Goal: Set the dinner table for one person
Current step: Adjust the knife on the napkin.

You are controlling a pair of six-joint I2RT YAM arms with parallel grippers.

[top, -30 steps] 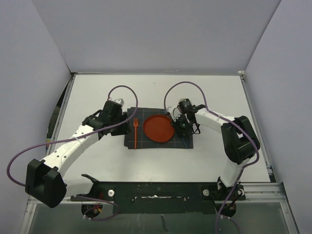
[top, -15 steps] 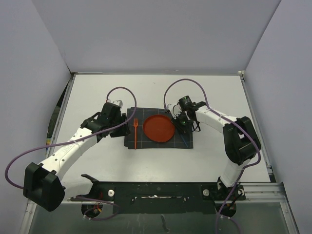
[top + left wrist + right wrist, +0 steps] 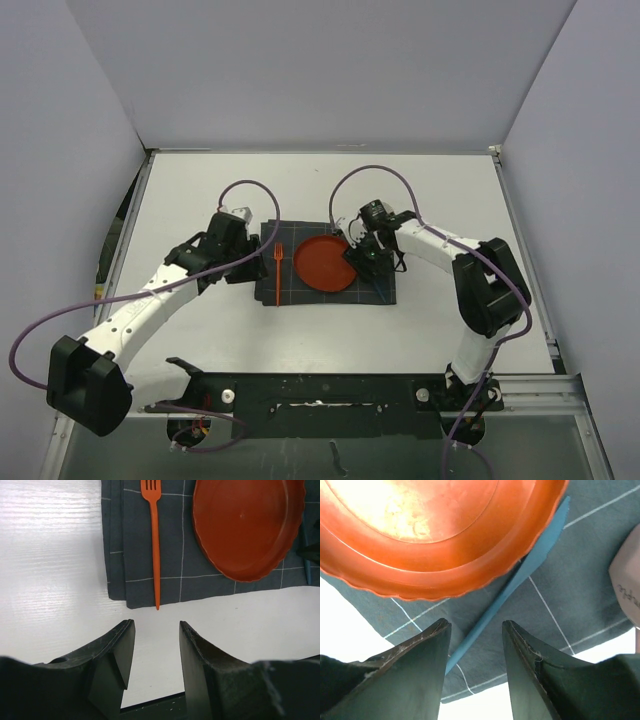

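Observation:
The white dinner table (image 3: 200, 190) carries a dark grid-lined mat (image 3: 320, 298). On the mat lie an orange-red plate (image 3: 322, 265) and, left of it, an orange fork (image 3: 278, 272). A blue knife (image 3: 520, 575) lies on the mat (image 3: 570, 580) by the plate's rim (image 3: 420, 530), partly tucked under it. My right gripper (image 3: 360, 258) hovers open over the knife's handle, one finger on each side of it (image 3: 476, 625). My left gripper (image 3: 248, 265) is open and empty over bare table beside the mat (image 3: 156, 624); the fork (image 3: 154, 545) and plate (image 3: 245, 525) lie ahead.
Purple cables (image 3: 250, 185) loop above both wrists. Grey walls enclose the table on three sides. A pale cup with writing (image 3: 627, 580) shows at the right edge of the right wrist view. Metal rails run along the table edges (image 3: 520, 250).
My right gripper has shifted slightly left, closer to the plate's right rim. My left gripper has drawn back a little to the left, away from the fork.

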